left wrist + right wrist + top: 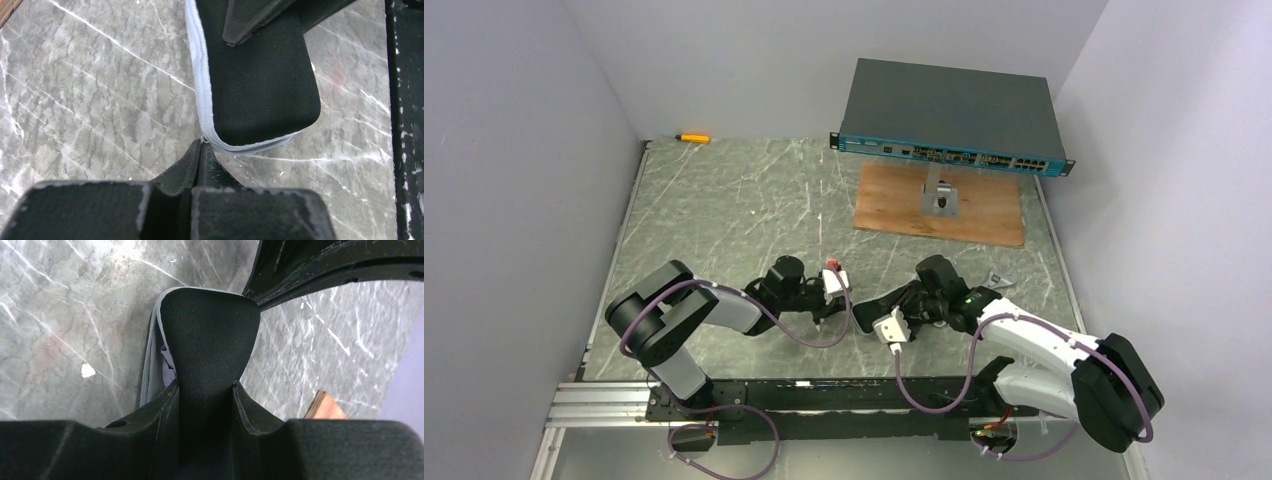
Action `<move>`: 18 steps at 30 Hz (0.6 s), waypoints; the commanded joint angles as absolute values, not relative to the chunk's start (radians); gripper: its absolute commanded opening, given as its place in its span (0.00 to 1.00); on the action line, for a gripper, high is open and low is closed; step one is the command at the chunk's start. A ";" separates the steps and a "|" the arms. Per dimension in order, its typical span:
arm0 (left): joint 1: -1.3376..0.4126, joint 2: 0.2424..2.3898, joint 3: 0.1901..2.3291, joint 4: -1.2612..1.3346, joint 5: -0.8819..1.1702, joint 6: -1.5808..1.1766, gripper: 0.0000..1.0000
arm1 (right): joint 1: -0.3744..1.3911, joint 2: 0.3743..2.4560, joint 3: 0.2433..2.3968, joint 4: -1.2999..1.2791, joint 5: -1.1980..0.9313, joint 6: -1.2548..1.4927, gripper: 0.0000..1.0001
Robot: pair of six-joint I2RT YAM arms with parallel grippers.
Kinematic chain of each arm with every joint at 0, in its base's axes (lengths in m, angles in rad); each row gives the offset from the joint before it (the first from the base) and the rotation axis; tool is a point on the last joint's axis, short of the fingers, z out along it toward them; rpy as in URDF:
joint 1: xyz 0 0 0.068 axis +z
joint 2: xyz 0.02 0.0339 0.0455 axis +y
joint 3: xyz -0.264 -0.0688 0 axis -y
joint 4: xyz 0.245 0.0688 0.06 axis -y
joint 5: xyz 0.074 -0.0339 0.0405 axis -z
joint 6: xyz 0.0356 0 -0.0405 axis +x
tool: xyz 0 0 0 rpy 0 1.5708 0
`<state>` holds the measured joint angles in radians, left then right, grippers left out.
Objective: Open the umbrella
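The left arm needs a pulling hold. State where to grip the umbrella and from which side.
Best pinch the metal tab on the pale edge band at the corner of the umbrella, coming from that corner: it sticks out, while the right gripper clamps the body.

Top cam's mounted high behind the arm bases, looking down across the whole tabletop point(724, 210). Wrist cams look out along the left pincer point(200, 152) and right pincer point(205, 390), really close in and low, facing each other across the same black umbrella point(260, 85) point(210, 335).
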<state>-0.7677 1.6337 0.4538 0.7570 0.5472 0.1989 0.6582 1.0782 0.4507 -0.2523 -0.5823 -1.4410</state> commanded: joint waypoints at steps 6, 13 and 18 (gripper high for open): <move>-0.763 1.626 0.512 0.827 0.663 0.344 0.00 | 0.714 1.158 0.465 -0.364 -0.910 -1.871 0.00; -0.783 1.636 0.521 0.832 0.714 0.376 0.00 | 0.753 1.251 0.517 -0.382 -0.966 -1.994 0.00; -0.793 1.672 0.574 0.837 0.669 0.358 0.00 | 0.781 1.277 0.528 -0.356 -0.976 -1.983 0.00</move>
